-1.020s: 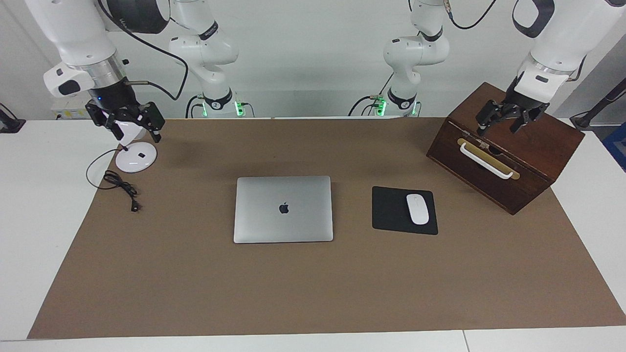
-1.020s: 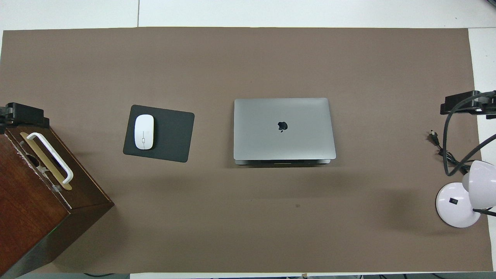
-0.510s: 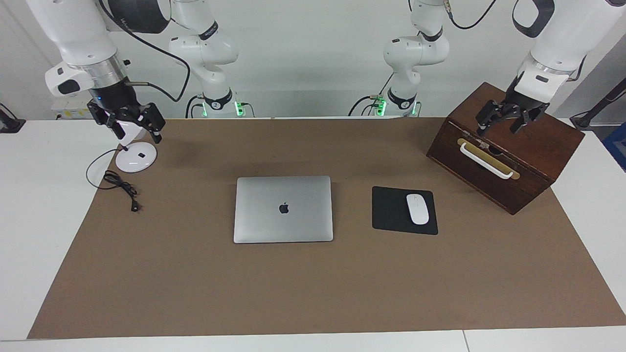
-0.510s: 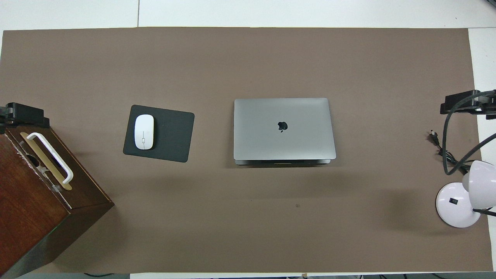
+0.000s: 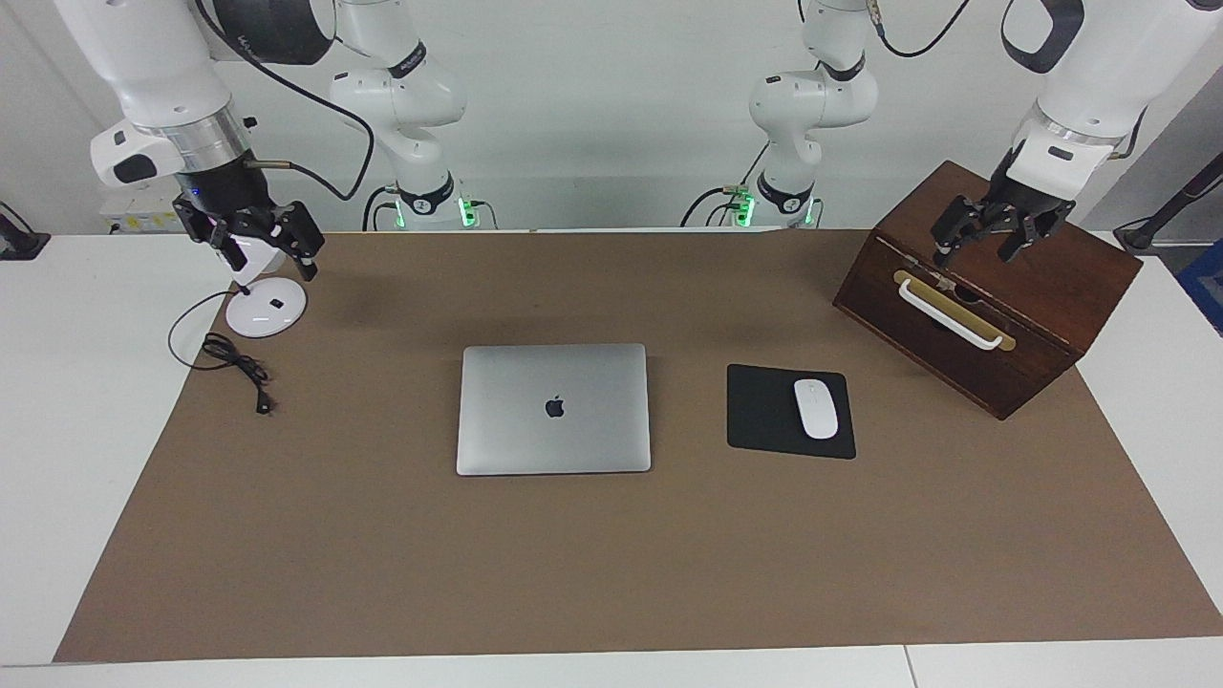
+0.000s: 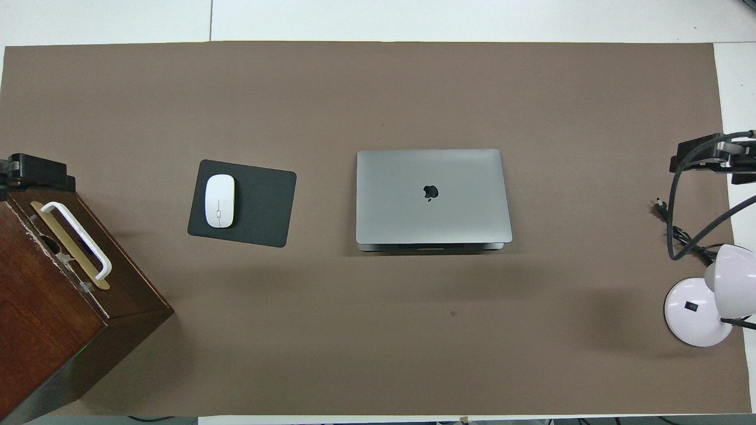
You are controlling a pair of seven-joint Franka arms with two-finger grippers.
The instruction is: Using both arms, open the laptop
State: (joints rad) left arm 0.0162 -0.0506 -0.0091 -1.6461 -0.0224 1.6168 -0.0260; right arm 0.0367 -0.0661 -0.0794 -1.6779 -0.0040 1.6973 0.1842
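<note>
The silver-grey laptop [image 5: 553,408] lies shut and flat in the middle of the brown mat, apple logo up; it also shows in the overhead view [image 6: 433,195]. My right gripper [image 5: 269,264] hangs open and empty in the air over the white desk lamp, well away from the laptop. My left gripper [image 5: 973,255] hangs open and empty over the wooden box. In the overhead view only the tips of the left gripper [image 6: 35,171] and the right gripper [image 6: 706,154] show at the edges.
A black mouse pad [image 5: 764,411] with a white mouse [image 5: 816,408] lies beside the laptop toward the left arm's end. A dark wooden box [image 5: 994,296] with a white handle stands at that end. A white lamp [image 5: 266,308] and its black cable [image 5: 239,368] are at the right arm's end.
Both grippers have hardly moved: the right one is still over the lamp, the left one is still over the box. The laptop has not moved.
</note>
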